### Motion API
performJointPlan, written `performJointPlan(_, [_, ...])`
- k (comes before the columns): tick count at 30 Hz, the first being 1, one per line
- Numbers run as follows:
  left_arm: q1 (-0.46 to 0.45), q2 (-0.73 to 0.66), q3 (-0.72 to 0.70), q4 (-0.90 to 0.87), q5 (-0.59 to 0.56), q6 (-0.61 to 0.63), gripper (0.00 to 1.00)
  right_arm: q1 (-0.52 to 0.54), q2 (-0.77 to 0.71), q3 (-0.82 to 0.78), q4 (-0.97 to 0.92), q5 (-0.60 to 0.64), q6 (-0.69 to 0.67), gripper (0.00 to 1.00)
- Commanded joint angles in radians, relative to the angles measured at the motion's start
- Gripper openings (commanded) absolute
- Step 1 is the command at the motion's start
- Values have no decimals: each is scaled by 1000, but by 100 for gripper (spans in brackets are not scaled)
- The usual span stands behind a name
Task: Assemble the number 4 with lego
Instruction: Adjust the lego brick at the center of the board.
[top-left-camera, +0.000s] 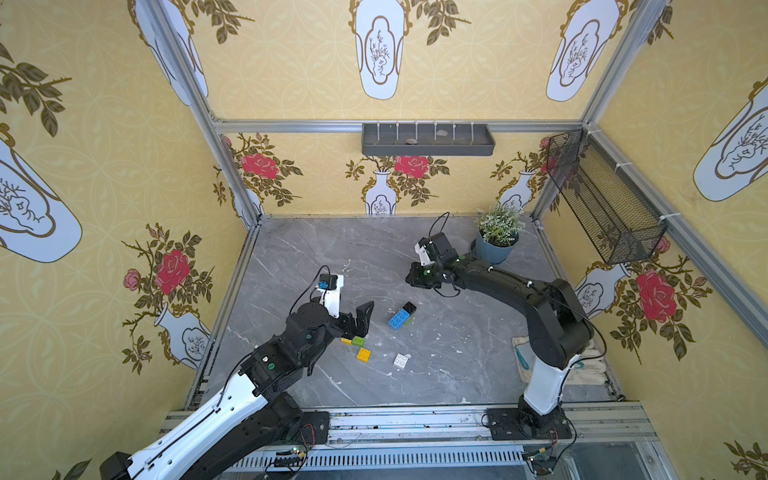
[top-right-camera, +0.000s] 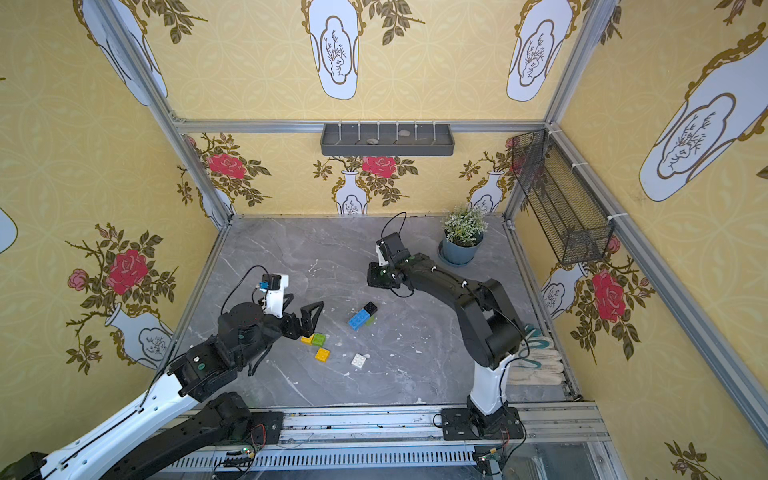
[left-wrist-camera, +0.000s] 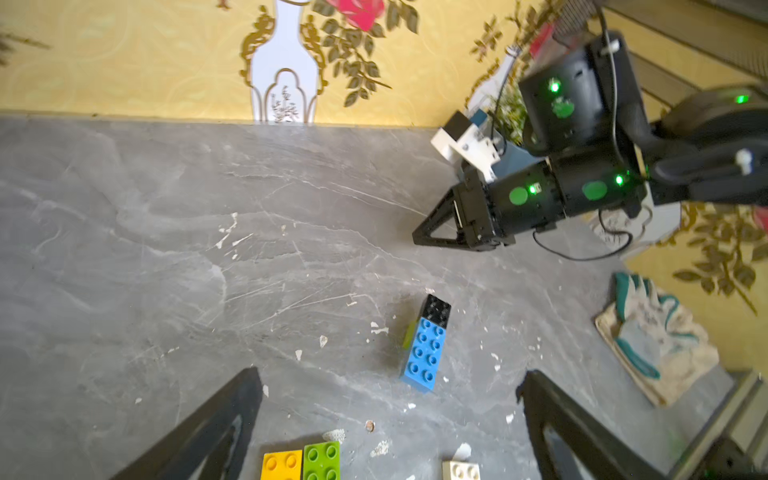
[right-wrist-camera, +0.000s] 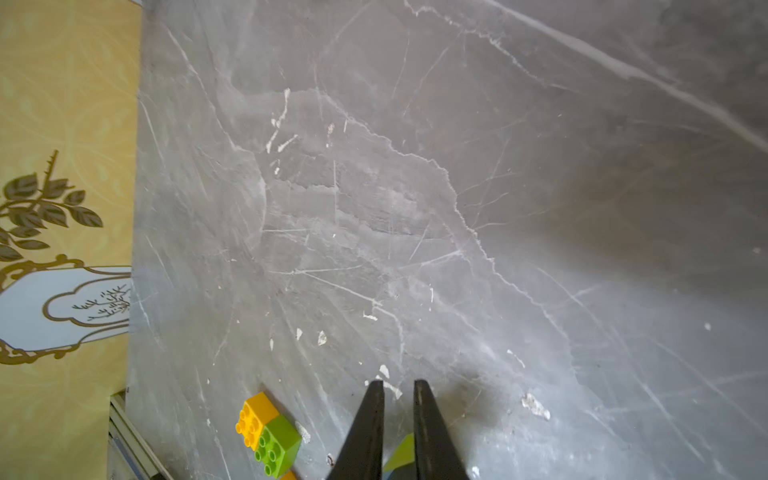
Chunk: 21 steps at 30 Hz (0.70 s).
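Mid-assembly: the number 4 (blue and black joined) lies mid-frame on the bench; left pincer gapes above the yellow-green pair, likely to lower and close next; right pincer hangs closed, empty

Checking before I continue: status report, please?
Left gripper open by yellow-green pair. Right gripper nearly shut, empty. Blue-black stack unfinished; yellow brick, white brick loose. Nothing blocking.
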Motion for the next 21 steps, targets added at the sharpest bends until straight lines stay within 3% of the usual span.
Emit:
performJointPlan(1, [81, -10, -65, 40, 66, -218, 100, -19, 71, 78, -91, -104, -61, 16])
performJointPlan(6, [182, 42, -88, 36, 192, -272, 100, -50, 152, 107, -84, -223, -52, 17])
performJointPlan(13, [188, 145, -80, 37, 216, -232, 98, -52, 172, 41, -36, -297, -20, 17])
performJointPlan(21, [188, 261, -45, 28, 262, -232, 92, -37, 121, -83, 24, -288, 16, 16])
